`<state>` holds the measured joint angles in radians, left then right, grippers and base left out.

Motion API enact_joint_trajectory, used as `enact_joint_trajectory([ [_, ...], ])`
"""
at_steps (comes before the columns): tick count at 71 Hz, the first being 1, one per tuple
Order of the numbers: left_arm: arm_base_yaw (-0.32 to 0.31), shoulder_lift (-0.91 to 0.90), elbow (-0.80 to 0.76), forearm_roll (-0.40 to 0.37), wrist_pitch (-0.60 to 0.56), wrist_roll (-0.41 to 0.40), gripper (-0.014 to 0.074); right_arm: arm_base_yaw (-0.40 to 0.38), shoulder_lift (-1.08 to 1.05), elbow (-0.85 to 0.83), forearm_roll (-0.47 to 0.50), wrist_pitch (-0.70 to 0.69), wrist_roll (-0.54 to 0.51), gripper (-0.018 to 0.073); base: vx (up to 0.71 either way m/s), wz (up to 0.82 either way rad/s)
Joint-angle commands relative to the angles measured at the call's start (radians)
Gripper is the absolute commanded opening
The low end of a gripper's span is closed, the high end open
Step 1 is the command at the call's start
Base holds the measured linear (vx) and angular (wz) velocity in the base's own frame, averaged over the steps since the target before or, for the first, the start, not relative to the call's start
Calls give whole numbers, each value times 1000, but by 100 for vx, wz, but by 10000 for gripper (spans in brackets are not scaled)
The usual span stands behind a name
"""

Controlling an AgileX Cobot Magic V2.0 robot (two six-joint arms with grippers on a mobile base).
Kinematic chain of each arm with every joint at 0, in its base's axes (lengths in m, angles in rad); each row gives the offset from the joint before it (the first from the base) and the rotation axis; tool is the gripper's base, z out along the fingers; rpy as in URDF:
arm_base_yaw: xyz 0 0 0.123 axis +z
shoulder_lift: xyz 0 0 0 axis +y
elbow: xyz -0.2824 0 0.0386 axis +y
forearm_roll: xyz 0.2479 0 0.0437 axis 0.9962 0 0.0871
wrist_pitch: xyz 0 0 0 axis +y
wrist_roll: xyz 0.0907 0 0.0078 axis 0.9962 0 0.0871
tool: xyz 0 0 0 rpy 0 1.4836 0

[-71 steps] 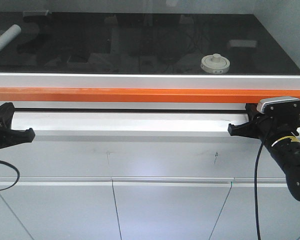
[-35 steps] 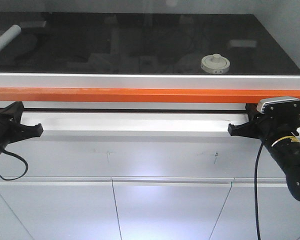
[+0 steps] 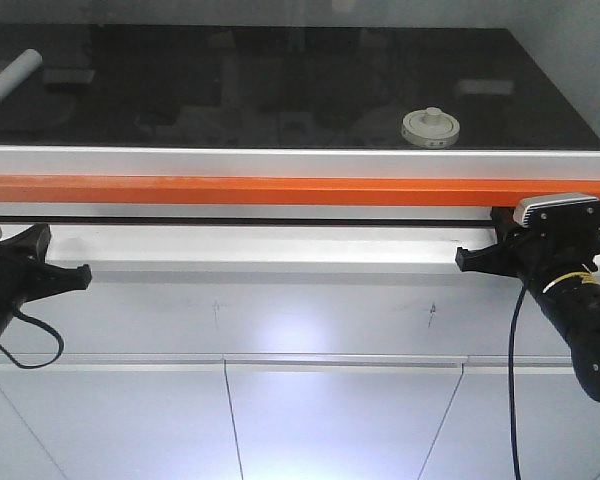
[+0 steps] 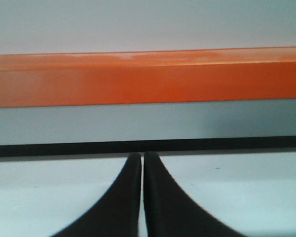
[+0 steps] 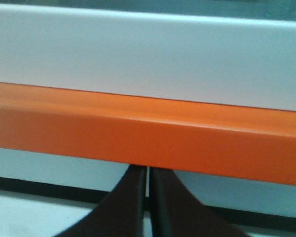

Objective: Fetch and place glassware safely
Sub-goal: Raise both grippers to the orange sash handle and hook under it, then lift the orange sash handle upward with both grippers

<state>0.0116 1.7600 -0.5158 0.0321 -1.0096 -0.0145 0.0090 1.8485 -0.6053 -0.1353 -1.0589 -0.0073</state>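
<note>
While one round white plastic device sits on the black counter (image 3: pixel 280 70), one paper tube (image 3: pixel 10 80) far left, two grippers hang below the orange rail (image 3: pixel 280 189): left gripper (image 3: pixel 80 273) and right gripper (image 3: pixel 463 259), both jaws pressed together, empty.

I can read no words, numbers or brands anywhere. The small dark marks round the rim of the white device (image 3: pixel 431 128), right of centre on the table (image 3: pixel 280 80), are too tiny to make out.

Right gripper (image 5: pixel 147 173) pokes up from bottom centre and looks pretty much closed, tips just under the orange bar (image 5: pixel 187 140) slanting across mid-frame. Blurry white band (image 5: pixel 148 54) above.
</note>
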Motion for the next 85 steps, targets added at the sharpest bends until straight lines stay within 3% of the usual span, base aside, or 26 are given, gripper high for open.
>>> enact_joint_trajectory([
  [1,-3,-11,-45,-32,-99,2,-7,-5,-37,-25,3,-92,-11,-3,0,0],
  [39,-3,49,-160,-25,-55,5,-7,-5,-37,-25,3,-92,-11,-3,0,0],
  [85,-3,50,-195,0,-101,4,-7,-5,-37,-25,3,-127,-11,-3,0,0],
])
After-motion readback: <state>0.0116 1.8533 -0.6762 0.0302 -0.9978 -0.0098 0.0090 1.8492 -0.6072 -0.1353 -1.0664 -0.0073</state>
